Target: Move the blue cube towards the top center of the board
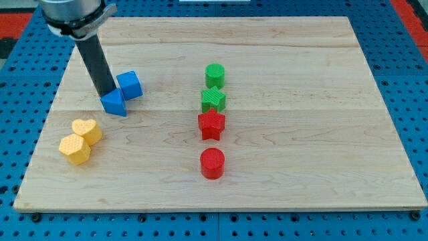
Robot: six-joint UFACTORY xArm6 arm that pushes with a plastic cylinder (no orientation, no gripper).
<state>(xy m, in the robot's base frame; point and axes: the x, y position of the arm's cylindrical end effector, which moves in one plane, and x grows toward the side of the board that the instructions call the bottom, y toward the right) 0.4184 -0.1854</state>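
The blue cube point(130, 84) sits on the wooden board point(301, 80) at the view's upper left. A second blue block point(114, 103), wedge-like, lies just below and left of it, touching it. My tip point(107, 93) stands at the left side of the cube, right above the second blue block, touching or nearly touching both. The dark rod rises from there toward the view's top left.
A yellow heart block point(87, 130) and a yellow hexagon block point(74, 149) lie at the lower left. In the middle column stand a green cylinder point(215, 74), a green star point(213, 100), a red star point(211, 124) and a red cylinder point(212, 163).
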